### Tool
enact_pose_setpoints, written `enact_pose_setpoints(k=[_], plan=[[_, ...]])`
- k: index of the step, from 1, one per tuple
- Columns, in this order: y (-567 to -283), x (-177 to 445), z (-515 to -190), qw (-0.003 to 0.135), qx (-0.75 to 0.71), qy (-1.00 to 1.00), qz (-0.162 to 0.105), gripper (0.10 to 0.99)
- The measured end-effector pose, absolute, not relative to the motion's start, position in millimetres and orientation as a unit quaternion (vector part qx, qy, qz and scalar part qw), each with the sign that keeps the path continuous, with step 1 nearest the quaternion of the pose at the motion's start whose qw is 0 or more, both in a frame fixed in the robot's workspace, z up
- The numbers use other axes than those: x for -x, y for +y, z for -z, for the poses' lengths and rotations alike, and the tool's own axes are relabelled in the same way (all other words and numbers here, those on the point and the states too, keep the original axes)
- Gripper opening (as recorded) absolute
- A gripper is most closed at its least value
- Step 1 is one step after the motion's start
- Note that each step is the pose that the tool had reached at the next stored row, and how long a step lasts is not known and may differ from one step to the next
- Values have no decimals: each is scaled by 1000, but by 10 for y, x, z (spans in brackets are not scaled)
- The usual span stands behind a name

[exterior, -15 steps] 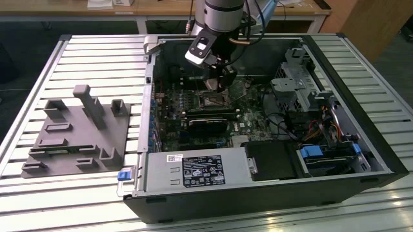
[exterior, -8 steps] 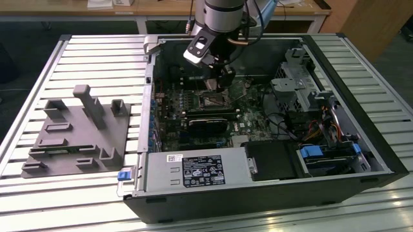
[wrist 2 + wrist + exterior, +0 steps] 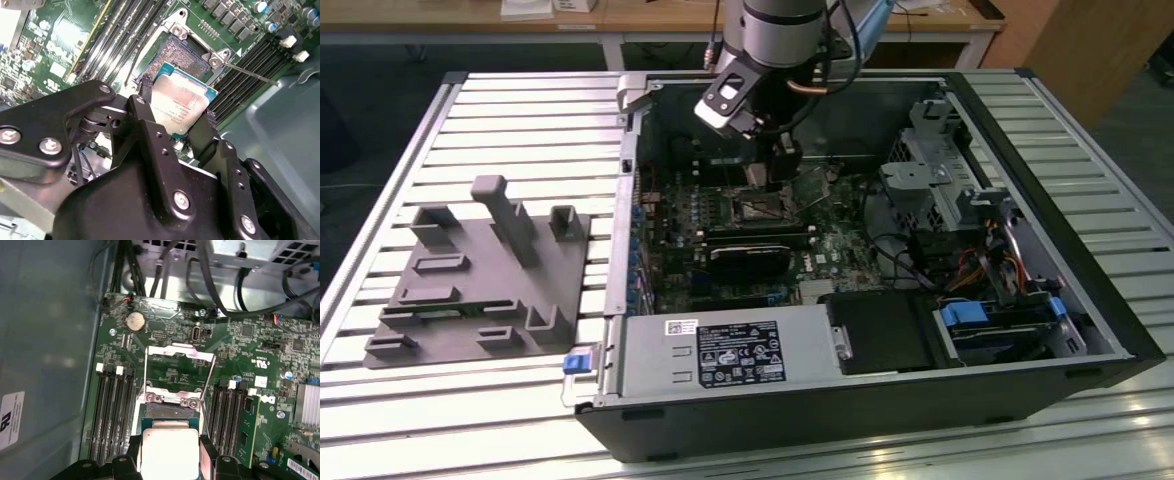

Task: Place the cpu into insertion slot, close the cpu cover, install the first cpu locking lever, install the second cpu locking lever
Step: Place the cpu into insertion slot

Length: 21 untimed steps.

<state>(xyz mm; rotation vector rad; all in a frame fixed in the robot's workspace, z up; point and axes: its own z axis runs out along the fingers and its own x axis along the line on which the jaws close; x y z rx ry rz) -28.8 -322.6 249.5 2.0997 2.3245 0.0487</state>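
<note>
The gripper (image 3: pixel 177 100) holds the cpu (image 3: pixel 182 107) by two opposite edges, its black fingers (image 3: pixel 146 90) clamped on the chip with the silver top facing the camera. In the second wrist view the cpu hangs tilted over one edge of the slot (image 3: pixel 180 52) and is not seated; most of the slot's dark pin field lies bare beyond it. How high it hangs above the slot I cannot tell.

In the first wrist view the cpu (image 3: pixel 170 455) sits between the fingers, and the cover (image 3: pixel 175 349) beyond the slot is swung open on its hinge, green board showing through its window. A thin lever (image 3: pixel 252 76) juts out from the slot's corner, unlatched. Black memory slots (image 3: pixel 112 410) flank the slot on both sides.

In the exterior view the gripper (image 3: pixel 783 165) hangs inside the open case (image 3: pixel 1067 250), just over the slot (image 3: pixel 765 208).
</note>
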Motion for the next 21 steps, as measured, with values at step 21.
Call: enact_pose_setpoints(k=[21], plan=[[-3226,290,-2328,12,-710,704,-21,541]])
